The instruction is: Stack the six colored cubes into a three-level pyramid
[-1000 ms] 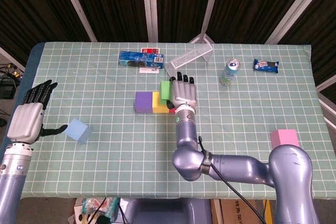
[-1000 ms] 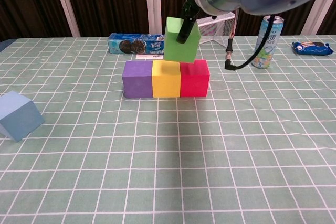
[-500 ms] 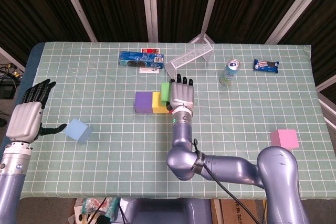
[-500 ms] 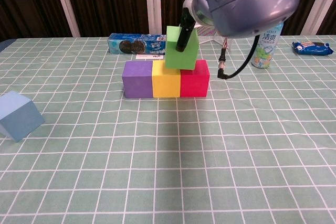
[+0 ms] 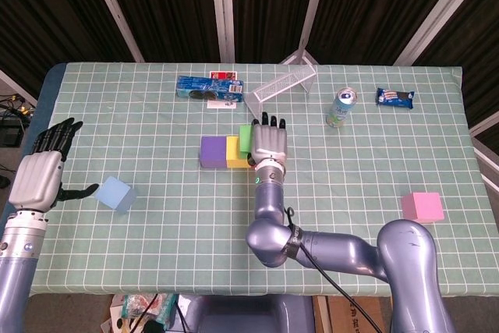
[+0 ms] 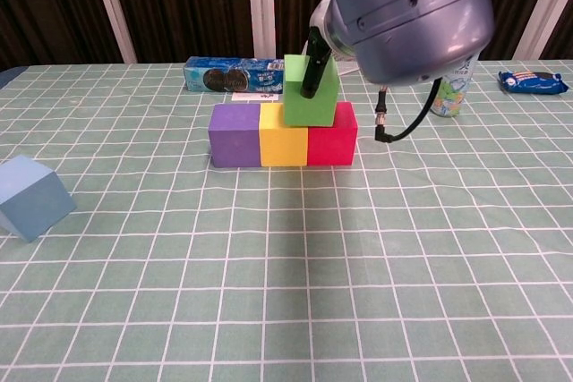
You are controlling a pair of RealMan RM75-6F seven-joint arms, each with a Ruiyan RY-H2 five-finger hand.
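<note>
Down has come the green cube (image 6: 311,89), and now it sits right on the seam between the yellow cube (image 6: 283,145) and the red cube (image 6: 331,143). The right hand (image 5: 267,143) is wrapped around it, with a dark finger down its front face, so the block cannot slip while it gets lined up. It looks a bit tilted, so it may need a small nudge before letting go.

Those two bottom blocks touch each other, and the purple cube (image 6: 233,135) touches the yellow one at its 9 o'clock. This row of three is the bottom level, and a block on a seam rests on two blocks, which keeps it steady.

Over at 9 o'clock on the table, the left hand (image 5: 40,175) is holding nothing, fingers spread, raised well higher than the blue cube (image 5: 115,194). My guess is that it waits there to grab it next. The pink cube (image 5: 422,206) sits alone, well apart, at about 4 o'clock.
</note>
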